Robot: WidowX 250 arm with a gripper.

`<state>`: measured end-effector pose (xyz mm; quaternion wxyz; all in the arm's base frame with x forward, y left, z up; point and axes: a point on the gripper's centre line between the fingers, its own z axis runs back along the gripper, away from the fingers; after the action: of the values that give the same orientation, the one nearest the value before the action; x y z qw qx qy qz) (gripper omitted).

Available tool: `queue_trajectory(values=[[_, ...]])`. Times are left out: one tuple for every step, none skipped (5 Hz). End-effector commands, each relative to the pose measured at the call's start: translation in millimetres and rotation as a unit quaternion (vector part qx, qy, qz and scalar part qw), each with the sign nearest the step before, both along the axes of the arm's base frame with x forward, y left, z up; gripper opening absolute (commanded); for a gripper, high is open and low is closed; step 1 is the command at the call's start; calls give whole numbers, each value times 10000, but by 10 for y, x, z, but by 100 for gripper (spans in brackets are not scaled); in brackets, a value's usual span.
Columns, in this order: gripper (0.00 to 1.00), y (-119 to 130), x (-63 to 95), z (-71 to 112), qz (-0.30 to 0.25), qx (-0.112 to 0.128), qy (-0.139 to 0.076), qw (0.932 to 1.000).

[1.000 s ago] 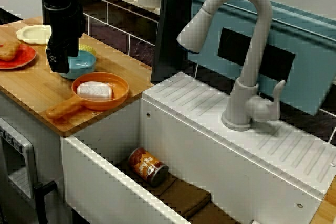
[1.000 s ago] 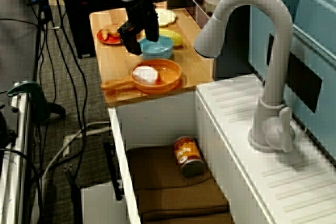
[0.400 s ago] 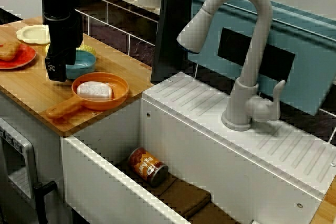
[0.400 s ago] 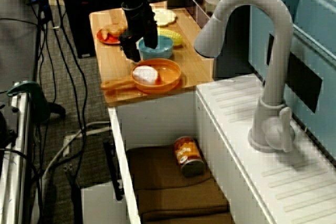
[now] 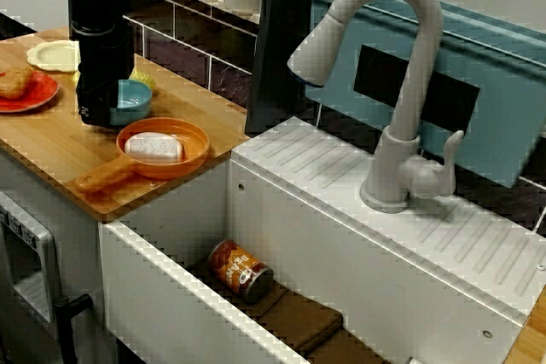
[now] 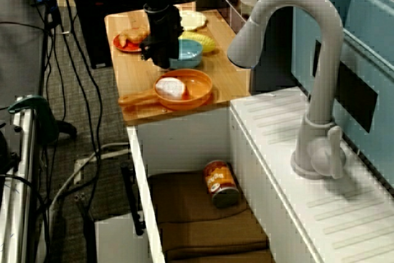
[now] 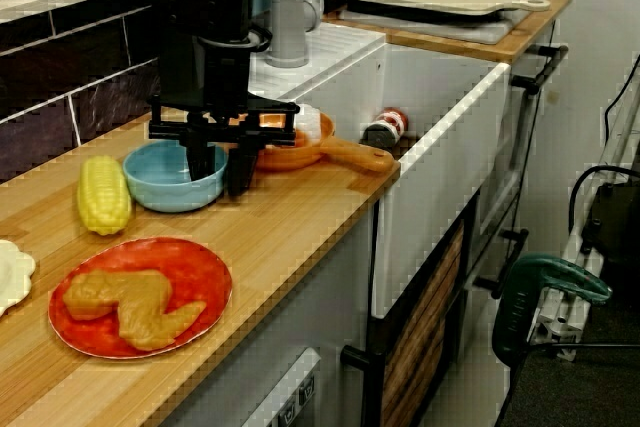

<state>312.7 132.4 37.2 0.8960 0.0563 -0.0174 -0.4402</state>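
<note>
**Claw closes on the blue bowl's wall on the wooden counter**

Seen from the counter's end, the gripper (image 7: 220, 182) hangs straight down over the blue bowl (image 7: 160, 185). It is closing. Its two fingers (image 7: 199, 159) are drawing together, one dipping inside the bowl and the other outside its wall on the sink side.

The bowl stands about midway along the counter (image 7: 290, 227), toward the back wall. An ear of corn (image 7: 103, 194) lies just beside it on the side away from the sink. On the sink side is an orange pan (image 7: 290, 155).

In the front view, the pan (image 5: 192, 153) sits at the counter's sink-side edge, with its handle angled toward the front edge. A white block (image 5: 154, 147) lies in it. The arm hides part of the bowl (image 5: 135, 100) in this view.

A red plate (image 7: 195, 272) carrying a browned piece of food (image 7: 130, 305) sits nearer the front edge, well apart from the bowl. A cream plate (image 5: 53, 55) lies behind it by the wall.

Down in the sink (image 5: 171, 296), a can (image 5: 241, 270) lies on its side on a brown mat (image 5: 299, 320). The faucet (image 5: 397, 83) arches above.
</note>
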Motion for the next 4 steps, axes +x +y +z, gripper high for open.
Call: queue_trajectory(values=[[0, 120, 138, 351, 3, -41, -266, 9996], [0, 86, 142, 572, -250, -81, -485, 9985], [0, 35, 125, 695, -692, -22, -567, 9960], [0, -20, 113, 745, -997, 125, -582, 9932]])
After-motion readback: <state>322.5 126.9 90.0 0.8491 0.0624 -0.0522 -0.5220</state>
